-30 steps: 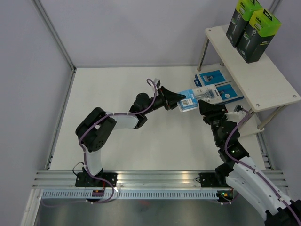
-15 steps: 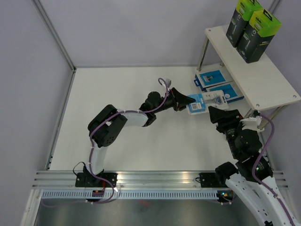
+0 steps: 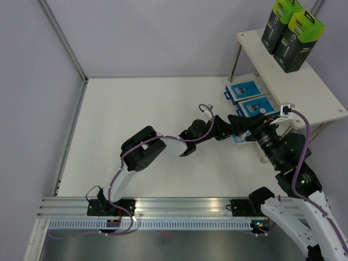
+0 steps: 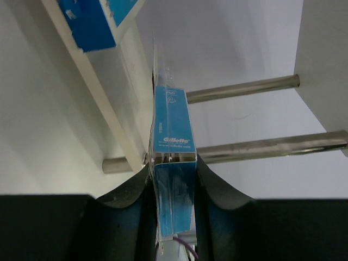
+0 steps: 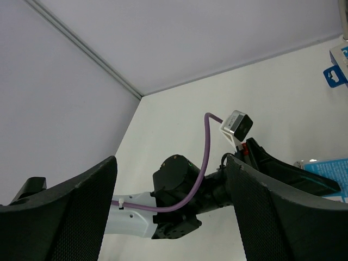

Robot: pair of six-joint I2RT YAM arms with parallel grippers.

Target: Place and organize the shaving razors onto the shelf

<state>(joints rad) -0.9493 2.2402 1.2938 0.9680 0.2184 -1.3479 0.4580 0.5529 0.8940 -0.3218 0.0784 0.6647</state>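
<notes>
My left gripper [image 4: 173, 174] pinches the blister pack [image 4: 173, 128] at its lower edge; right gripper [image 5: 171, 209] is spread, empty. Pack looks light and flimsy: grip near the bubble.

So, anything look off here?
Nothing stands out. Two black green-topped boxes stand upright atop the beige wooden shelf, two flat blue-and-white boxes lie on its lower board; the left gripper holds the clear blue-card blister pack.
</notes>
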